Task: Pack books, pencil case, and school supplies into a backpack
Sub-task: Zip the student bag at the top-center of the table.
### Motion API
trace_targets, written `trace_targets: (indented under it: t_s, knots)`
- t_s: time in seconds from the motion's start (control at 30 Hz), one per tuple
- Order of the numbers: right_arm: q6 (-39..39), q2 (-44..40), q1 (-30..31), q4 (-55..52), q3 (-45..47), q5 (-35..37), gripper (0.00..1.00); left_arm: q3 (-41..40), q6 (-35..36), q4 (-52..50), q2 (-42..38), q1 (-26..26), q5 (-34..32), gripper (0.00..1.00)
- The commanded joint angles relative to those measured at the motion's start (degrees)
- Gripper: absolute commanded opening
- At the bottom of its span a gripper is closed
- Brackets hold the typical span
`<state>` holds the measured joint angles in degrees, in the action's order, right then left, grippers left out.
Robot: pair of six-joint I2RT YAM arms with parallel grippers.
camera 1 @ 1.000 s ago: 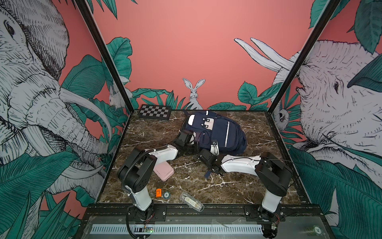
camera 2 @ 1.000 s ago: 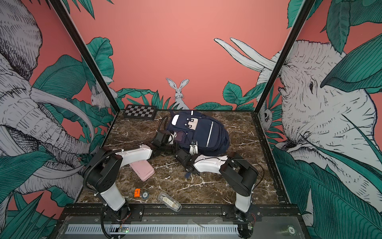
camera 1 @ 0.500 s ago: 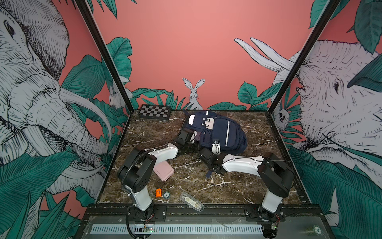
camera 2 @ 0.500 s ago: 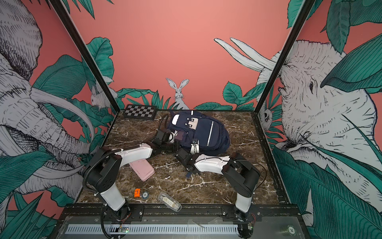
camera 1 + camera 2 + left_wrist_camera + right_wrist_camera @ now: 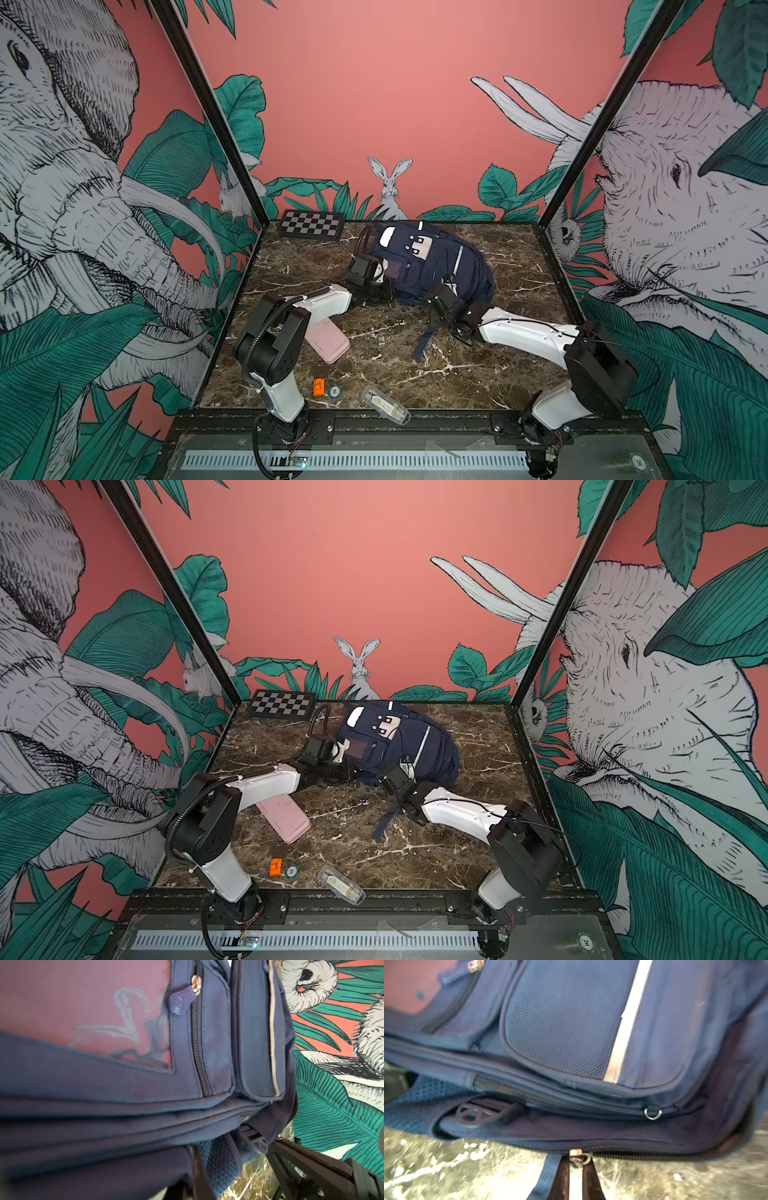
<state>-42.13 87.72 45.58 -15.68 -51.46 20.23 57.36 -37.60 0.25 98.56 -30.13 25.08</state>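
1. In both top views the backpack [image 5: 432, 266] lies front pocket up at the far middle of the counter [image 5: 478, 374], near the chessboard [image 5: 311, 224]. The left pincer [image 5: 384, 291] is at its near left edge. The right pincer [image 5: 434, 293] meets the near edge just beside it. A pink pencil case [image 5: 328, 340] lies partly under the left arm. An orange bit [image 5: 318, 387], a round token [image 5: 335, 391] and a clear case [image 5: 384, 405] sit along the front edge, well apart from the backpack.
2. In the left wrist view navy fabric fills most of the frame, and the front pocket's zip is closed. One finger [image 5: 199, 1169] pokes under a fold. The left pincer is clenched (whether it pinches fabric, I cannot tell).
3. In the right wrist view the right pincer is clenched on the zipper pull [image 5: 579, 1156] of the lowest zip, down at counter level. Its fingers [image 5: 562, 1178] close on either side. A loose strap [image 5: 544, 1176] runs beside them.
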Motion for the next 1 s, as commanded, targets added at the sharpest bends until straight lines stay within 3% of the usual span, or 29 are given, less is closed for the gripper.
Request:
trace_targets:
  t_s: [0.0, 0.1, 0.33, 0.97]
  knots:
    - [2.2, -0.3, -1.5, 0.1, 0.4, -9.2, 0.0, 0.9, 1.6, 1.4, -2.2, 1.0, 0.1, 0.0]
    - [2.1, -0.3, -2.5, 1.5, 1.3, -13.1, 0.0, 1.0, 1.9, 1.1, -2.4, 1.0, 0.1, 0.0]
    - [4.4, -2.5, -2.9, -0.4, 1.9, -14.3, 0.0, 0.9, 3.8, -0.3, -2.5, 3.2, -0.7, 0.0]
    - [11.4, -6.6, -8.5, -15.5, 2.0, -5.7, 0.0, -0.1, 9.9, -6.0, -5.2, 11.7, -7.5, 0.0]
